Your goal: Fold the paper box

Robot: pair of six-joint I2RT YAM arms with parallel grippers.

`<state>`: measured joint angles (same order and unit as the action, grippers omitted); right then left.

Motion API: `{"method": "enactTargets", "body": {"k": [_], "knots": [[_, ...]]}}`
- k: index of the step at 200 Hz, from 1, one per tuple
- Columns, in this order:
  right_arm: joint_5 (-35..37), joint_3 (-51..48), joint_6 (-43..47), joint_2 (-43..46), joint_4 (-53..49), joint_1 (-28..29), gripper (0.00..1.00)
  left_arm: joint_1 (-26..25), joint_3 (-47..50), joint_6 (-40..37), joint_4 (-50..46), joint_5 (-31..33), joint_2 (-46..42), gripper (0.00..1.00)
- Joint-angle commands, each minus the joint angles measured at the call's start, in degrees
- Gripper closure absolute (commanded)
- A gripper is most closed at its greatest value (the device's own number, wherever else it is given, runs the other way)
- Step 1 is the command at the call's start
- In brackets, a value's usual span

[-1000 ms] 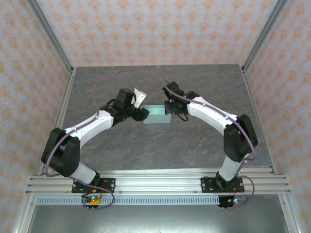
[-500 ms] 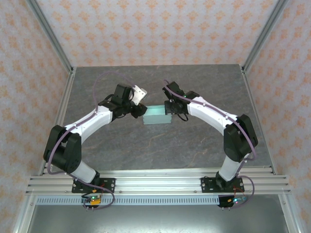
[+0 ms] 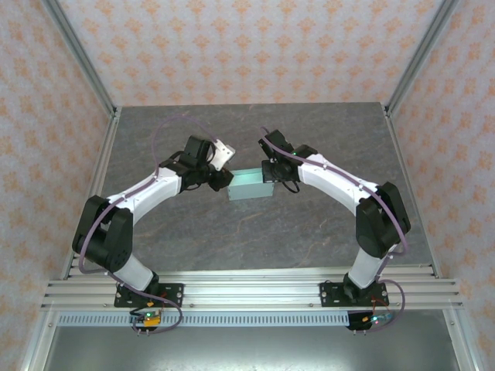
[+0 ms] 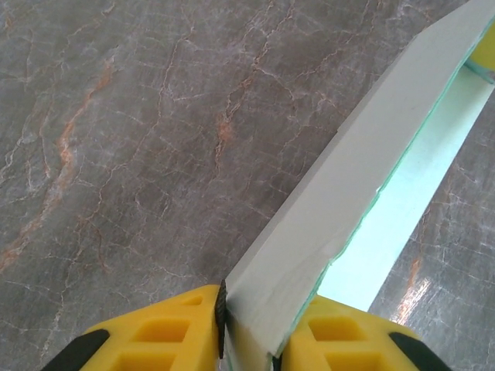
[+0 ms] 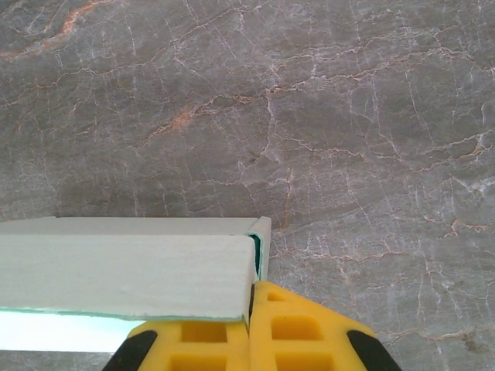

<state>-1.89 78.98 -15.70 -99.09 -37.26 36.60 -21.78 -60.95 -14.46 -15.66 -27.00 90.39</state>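
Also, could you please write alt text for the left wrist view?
The left gripper pinches a panel of the mint paper box, which runs diagonally up to the right over the grey marbled table.

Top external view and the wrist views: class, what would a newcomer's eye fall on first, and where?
The pale mint box stands out in the middle of the grey marbled table. Two white arms curve in on it, the left tool pinching its left end and the right tool its right end. Up close, yellow fingers flank the thin card.
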Motion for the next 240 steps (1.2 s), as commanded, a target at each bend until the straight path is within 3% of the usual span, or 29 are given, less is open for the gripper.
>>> {"method": "enactTargets", "body": {"k": [1,38,58,86,120,172,193,240], "knots": [[-0.1,0.3,-1.4,-1.0,-2.6,0.3,0.93,-0.9,-0.6,1.3,-0.9,0.3,0.1,0.77],[-0.4,0.3,-2.5,-0.8,-2.4,0.4,0.94,-1.1,-0.7,7.6,0.8,0.5,-1.2,0.88],[0.1,0.2,-3.4,-0.8,-2.0,1.1,0.96,-2.0,-0.1,13.8,3.0,1.6,-1.4,0.89],[1.4,0.0,-4.9,-1.1,-1.3,2.6,0.96,-4.5,1.0,23.9,6.3,4.1,-2.0,0.88],[2.0,-1.4,-6.5,-1.0,0.0,2.7,0.96,-7.9,-0.4,30.4,4.4,9.4,-2.1,0.87],[3.2,-1.9,-7.0,-0.5,0.4,2.7,0.96,-9.9,1.4,39.7,5.7,14.9,-4.7,0.75],[3.4,-2.3,-7.2,-0.4,0.8,2.7,0.96,-10.2,2.1,41.6,5.4,16.2,-5.9,0.71],[4.3,-2.8,-7.4,-0.1,0.7,2.7,0.96,-10.3,3.4,41.6,3.3,18.9,-7.9,0.72]]}}
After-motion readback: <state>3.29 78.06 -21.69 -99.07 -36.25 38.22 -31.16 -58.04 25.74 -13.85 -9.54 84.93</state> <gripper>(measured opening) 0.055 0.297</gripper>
